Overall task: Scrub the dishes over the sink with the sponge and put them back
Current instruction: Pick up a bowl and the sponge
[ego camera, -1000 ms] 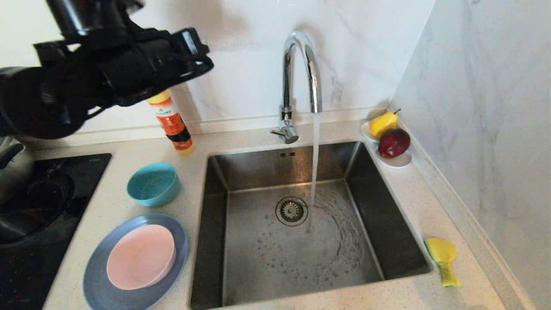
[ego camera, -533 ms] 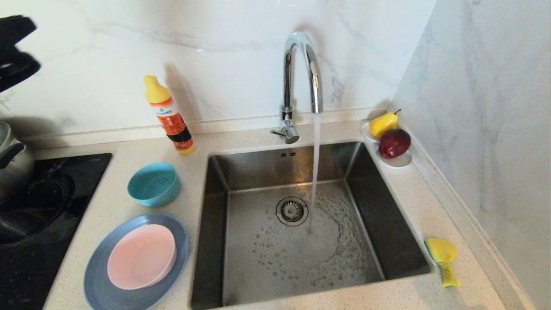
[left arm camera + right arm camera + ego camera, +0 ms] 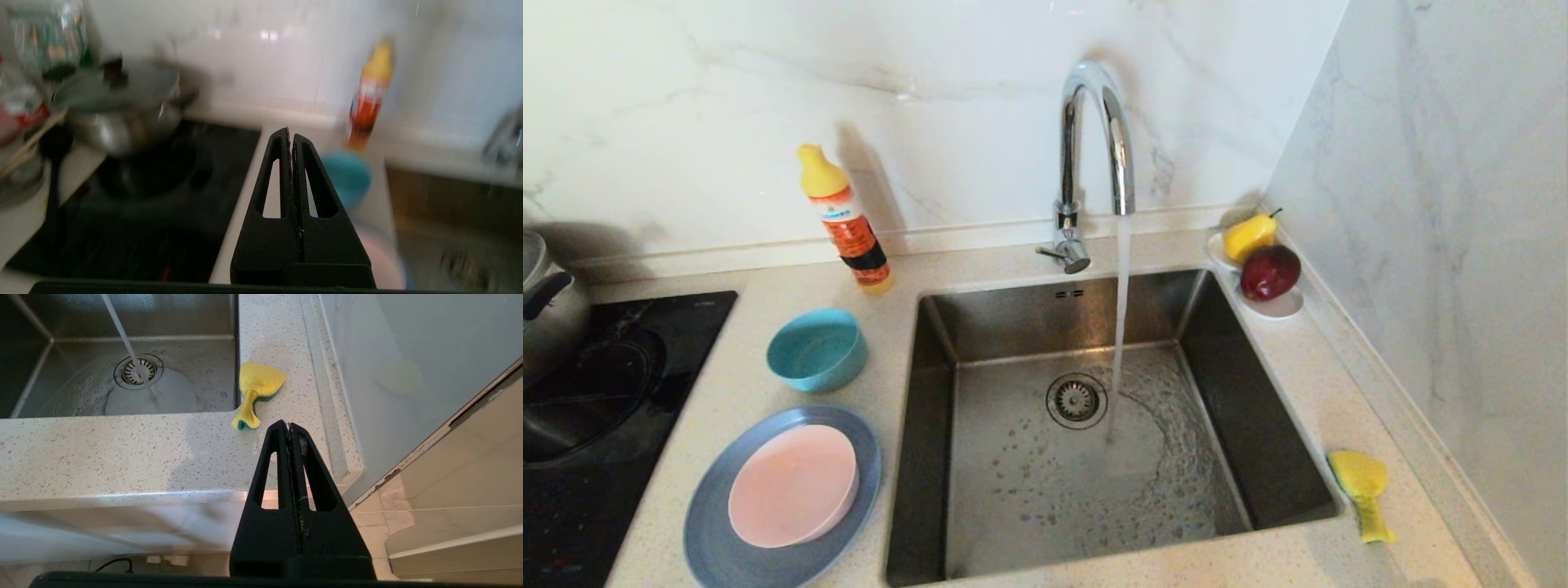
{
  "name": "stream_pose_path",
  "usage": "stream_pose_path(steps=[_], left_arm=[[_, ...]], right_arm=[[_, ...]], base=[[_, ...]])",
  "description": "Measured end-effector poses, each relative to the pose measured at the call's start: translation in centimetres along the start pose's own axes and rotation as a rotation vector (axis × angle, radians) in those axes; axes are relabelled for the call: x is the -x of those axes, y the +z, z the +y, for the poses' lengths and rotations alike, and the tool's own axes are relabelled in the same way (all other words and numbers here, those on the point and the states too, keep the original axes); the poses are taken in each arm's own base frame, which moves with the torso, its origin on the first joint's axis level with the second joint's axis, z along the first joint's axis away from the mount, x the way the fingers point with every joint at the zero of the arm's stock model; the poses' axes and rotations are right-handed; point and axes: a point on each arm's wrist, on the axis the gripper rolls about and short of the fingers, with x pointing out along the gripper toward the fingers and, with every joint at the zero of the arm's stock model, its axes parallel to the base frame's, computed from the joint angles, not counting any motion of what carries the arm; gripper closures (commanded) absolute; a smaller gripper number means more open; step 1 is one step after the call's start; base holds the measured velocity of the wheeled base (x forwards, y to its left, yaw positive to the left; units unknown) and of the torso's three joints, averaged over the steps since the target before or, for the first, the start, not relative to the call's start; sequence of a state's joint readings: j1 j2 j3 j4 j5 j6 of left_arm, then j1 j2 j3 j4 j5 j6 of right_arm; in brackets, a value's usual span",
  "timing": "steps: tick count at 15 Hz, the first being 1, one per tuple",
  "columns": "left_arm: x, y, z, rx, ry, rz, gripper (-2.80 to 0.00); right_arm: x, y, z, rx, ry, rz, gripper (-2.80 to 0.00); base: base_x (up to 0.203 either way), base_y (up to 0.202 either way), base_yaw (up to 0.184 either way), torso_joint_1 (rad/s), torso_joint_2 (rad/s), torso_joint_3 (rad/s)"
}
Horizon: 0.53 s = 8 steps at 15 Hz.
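Water's running into the sink (image 3: 1078, 457)! The sponge (image 3: 1362, 490) lies crumpled on the surface at the sink's four o'clock. Pink bowl (image 3: 792, 486) sits in the blue-grey plate (image 3: 715, 547) at eight o'clock, teal bowl (image 3: 817, 349) at ten. Left claw (image 3: 291, 136) and right claw (image 3: 289, 428) are both pressed together, empty.

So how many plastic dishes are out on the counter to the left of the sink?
3. A small teal bowl stands nearest the wall; a pale pink shallow bowl sits inside a wide blue-grey plate at the front. None appear hidden.
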State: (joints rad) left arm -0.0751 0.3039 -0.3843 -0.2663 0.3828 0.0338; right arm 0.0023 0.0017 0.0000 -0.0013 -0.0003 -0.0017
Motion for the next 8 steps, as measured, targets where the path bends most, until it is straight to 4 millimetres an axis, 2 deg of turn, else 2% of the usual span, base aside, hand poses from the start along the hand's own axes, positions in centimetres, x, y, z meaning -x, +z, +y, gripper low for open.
stream_pose_path(steps=[2,4,6,8], left_arm=[[2.7,-4.5,0.6,-0.048,-0.063,0.101,0.00],[3.8,-9.3,0.5,-0.086,-0.170,0.238,0.00],[4.4,-11.9,0.3,-0.094,-0.318,0.308,0.00],[4.6,-12.7,0.3,-0.097,-0.347,0.324,0.00]], right_arm=[[0.0,0.0,0.0,0.000,0.000,0.000,0.00],[0.0,0.0,0.0,0.000,0.000,0.000,0.00],[0.0,0.0,0.0,0.000,0.000,0.000,0.00],[0.0,0.0,0.0,0.000,0.000,0.000,0.00]], base=[[0.000,0.000,0.000,0.000,0.00,0.000],[0.000,0.000,0.000,0.000,0.00,0.000],[0.000,0.000,0.000,0.000,0.00,0.000],[0.000,0.000,0.000,0.000,0.00,0.000]])
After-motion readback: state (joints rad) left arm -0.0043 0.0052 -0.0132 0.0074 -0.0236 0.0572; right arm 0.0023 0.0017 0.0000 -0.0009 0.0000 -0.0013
